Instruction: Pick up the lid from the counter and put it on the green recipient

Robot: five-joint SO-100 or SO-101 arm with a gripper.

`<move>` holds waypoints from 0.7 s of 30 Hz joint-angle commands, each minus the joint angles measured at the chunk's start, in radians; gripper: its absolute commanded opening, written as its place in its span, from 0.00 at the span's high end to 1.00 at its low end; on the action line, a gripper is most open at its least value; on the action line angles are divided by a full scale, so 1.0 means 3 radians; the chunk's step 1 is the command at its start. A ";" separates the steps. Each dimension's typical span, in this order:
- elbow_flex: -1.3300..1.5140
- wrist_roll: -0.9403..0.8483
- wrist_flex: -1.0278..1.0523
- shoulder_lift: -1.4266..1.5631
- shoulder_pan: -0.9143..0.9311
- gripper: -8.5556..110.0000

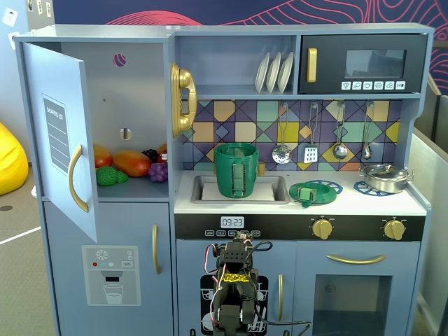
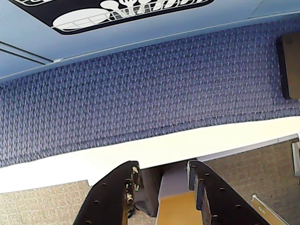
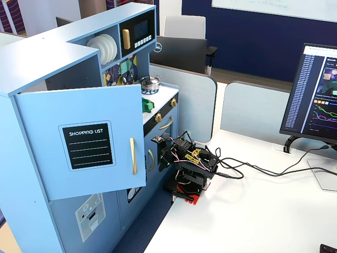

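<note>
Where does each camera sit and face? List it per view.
A fixed view: faces the toy kitchen front-on; folded arm low centre, green plastic lid on the white counter.
Wrist view: on the arm, facing blue carpet; open claw at bottom.
A fixed view: from the side, above the desk.
Both fixed views share arm and lid.

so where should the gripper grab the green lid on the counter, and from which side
Probably by the raised knob on the lid, coming down from above. In a fixed view the lid lies flat on the counter over a blue burner print, so its thin rim offers little to pinch, while the knob stands up near its front edge. The green pot in the sink leaves room on that side. The gripper is open, low down.
</note>
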 commanded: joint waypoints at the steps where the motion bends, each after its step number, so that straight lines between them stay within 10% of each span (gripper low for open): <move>1: -0.0010 -0.0046 0.0619 -0.0020 0.0184 0.93; 12: -0.0010 0.0031 0.0603 -0.0020 0.0179 0.93; 21: -0.0869 -0.0348 -0.0890 -0.0731 0.0813 0.93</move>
